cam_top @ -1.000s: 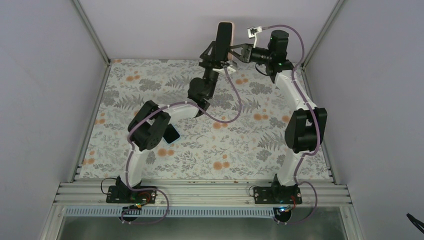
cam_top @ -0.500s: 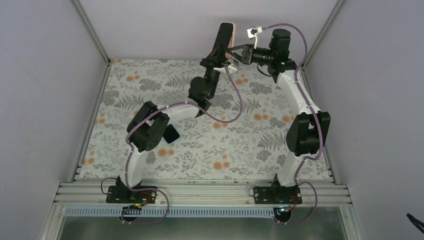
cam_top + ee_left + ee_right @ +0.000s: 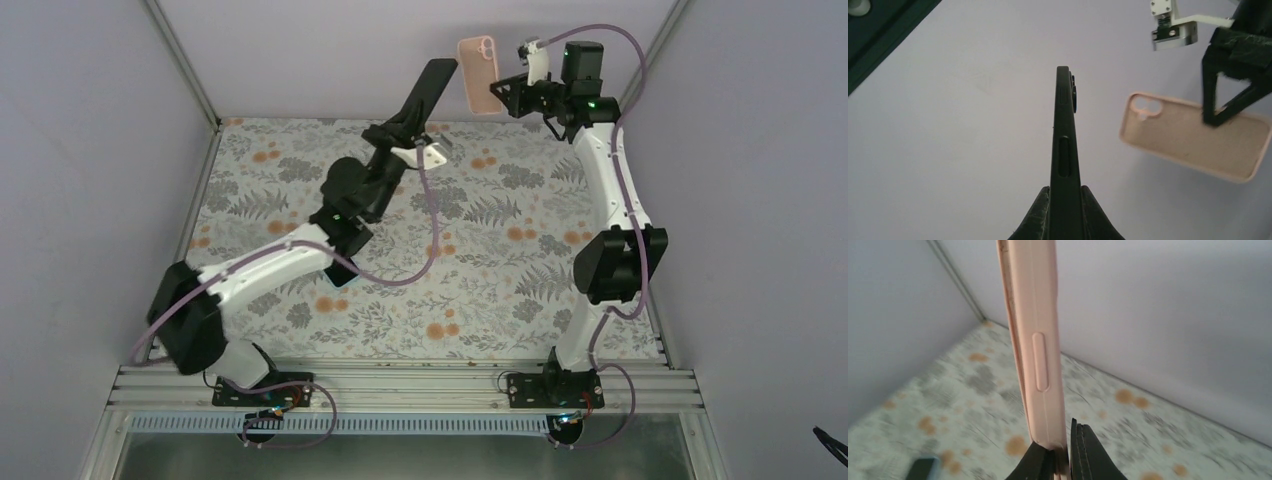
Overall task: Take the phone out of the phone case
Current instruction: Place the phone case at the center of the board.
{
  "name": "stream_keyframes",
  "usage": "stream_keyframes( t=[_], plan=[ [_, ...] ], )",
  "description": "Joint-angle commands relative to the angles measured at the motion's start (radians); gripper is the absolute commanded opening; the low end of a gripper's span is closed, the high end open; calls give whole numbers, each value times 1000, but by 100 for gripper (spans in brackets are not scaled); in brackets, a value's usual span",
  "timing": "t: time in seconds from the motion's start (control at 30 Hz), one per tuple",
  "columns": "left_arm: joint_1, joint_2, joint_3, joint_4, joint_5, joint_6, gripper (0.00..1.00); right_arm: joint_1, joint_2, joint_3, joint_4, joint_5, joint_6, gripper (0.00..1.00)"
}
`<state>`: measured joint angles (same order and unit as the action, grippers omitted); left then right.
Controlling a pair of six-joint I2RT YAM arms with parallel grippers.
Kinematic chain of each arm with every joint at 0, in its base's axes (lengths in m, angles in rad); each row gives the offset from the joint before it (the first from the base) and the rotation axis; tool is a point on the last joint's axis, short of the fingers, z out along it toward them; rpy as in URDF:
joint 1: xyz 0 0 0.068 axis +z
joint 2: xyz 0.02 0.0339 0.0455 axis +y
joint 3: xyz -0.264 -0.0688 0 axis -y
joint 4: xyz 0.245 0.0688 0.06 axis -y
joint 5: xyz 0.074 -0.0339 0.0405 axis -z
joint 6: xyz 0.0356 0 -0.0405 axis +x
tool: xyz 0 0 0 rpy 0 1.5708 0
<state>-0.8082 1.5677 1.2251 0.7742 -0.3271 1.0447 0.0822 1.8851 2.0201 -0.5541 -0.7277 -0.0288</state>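
Phone and case are apart! The left gripper (image 3: 405, 118) is clamped on the bottom end of the black phone (image 3: 430, 85), which juts up toward the upper middle of the top view. Just to its right, not touching, the pink phone case (image 3: 480, 75) hangs empty in the right gripper (image 3: 508, 92), pinched tight at one edge, high above the floral table (image 3: 450, 280).

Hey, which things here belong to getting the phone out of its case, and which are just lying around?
Part of the job:
black phone, held in the left pincer
pink case, empty, held in the right pincer

Just lying about:
dark flat device on the floral table cover
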Motion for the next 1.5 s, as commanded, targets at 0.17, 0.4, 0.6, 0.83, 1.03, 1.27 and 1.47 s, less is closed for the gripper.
stream_keyframes(
  t=[0.17,0.4,0.6,0.83,1.03,1.27,1.47],
  plan=[
    [49,-370,-502,-160,-115,359,3,-23,-29,-230,-413,249,-380,3],
    [-55,-420,-829,83,-158,461,5,-35,-147,-654,-383,297,-397,3],
    [-185,-178,-960,405,-220,555,5,-106,-135,-844,-252,374,-364,3],
    [-215,147,-977,634,-172,589,14,-185,-84,-848,-188,464,-328,10],
    [-220,137,-947,415,-76,519,68,-202,-115,-823,-216,501,-346,45],
    [-221,-47,-671,-482,101,261,100,-208,-184,-774,-272,489,-369,76],
    [-220,-17,-344,-1133,262,100,100,-208,-254,-686,-401,415,-433,100]
  ],
)
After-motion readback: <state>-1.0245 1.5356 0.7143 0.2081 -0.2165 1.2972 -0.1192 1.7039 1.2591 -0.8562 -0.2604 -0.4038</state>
